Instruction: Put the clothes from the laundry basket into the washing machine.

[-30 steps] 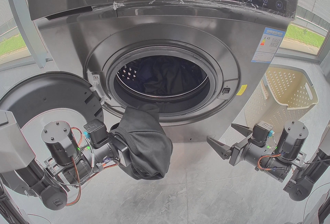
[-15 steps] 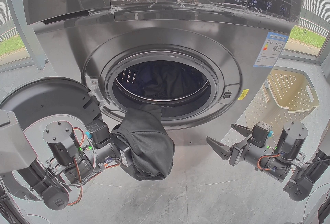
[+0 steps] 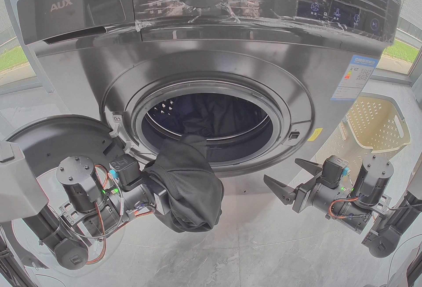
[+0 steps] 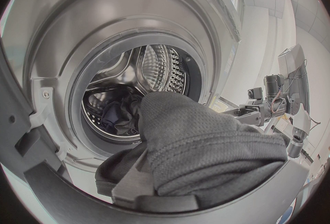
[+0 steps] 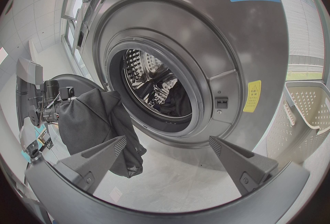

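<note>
Left gripper clamps a black garment at the washing machine's mouth; right gripper gapes; head view adds the laundry basket.

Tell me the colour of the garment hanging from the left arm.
Plain black, with a fine mesh texture; the garment shows best in the left wrist view.

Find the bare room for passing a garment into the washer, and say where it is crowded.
Free: the upper drum, above the dark clothes lying inside; also the bare floor between the black garment and the open right claw. Crowded: the lower-left port rim, where that garment hangs beside the open door.
</note>
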You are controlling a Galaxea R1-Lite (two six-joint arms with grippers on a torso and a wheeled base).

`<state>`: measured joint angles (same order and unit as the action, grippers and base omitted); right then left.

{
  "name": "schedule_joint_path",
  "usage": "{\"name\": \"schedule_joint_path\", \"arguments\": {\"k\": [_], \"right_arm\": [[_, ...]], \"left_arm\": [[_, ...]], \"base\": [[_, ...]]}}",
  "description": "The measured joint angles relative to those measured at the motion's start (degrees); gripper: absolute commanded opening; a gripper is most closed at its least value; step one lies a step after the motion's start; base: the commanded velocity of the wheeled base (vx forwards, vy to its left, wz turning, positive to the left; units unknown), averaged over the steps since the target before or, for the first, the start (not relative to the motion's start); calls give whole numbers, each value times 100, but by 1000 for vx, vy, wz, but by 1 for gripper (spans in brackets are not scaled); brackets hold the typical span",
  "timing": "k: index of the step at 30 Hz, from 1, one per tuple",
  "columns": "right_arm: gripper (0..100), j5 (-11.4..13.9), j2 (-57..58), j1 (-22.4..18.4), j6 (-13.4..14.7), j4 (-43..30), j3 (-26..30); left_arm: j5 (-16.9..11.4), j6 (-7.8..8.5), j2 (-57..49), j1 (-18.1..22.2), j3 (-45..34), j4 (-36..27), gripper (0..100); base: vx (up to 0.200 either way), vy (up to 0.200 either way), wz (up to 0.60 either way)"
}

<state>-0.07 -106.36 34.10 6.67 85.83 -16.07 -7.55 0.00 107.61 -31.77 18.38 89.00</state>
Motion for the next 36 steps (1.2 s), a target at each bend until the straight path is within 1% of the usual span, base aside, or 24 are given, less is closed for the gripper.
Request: {"name": "schedule_joint_path", "arguments": {"k": [6, 8, 11, 14, 17, 20, 24, 31, 36], "right_arm": [[100, -2, -2, 7, 0, 2, -2], [100, -6, -2, 7, 0, 2, -2], [100, -20, -2, 24, 0, 0, -5], [100, -35, 5, 57, 2, 0, -7], [100, -37, 13, 82, 0, 2, -11], [100, -35, 18, 90, 2, 0, -11], [100, -30, 18, 121, 2, 0, 4], [100, -22, 27, 190, 4, -5, 77], [100, -2, 28, 217, 2, -6, 100]], "left_arm": [[9, 0, -2, -124, -34, 0, 0], [18, -18, -6, -222, -44, 0, 0], [27, -87, -22, -400, -72, -2, 0], [24, -194, -20, -607, -119, -2, 0], [29, -257, 37, -728, -80, -2, 0], [30, -319, 144, -750, 124, -5, 0], [29, -427, 396, -723, 608, -2, 0], [27, -519, 929, -613, 1441, -2, 0], [29, -577, 1182, -566, 1634, -5, 0]], "base": [[0, 0, 0], [0, 0, 0], [0, 0, 0], [0, 0, 0], [0, 0, 0], [0, 0, 0], [0, 0, 0], [0, 0, 0], [0, 0, 0]]}}
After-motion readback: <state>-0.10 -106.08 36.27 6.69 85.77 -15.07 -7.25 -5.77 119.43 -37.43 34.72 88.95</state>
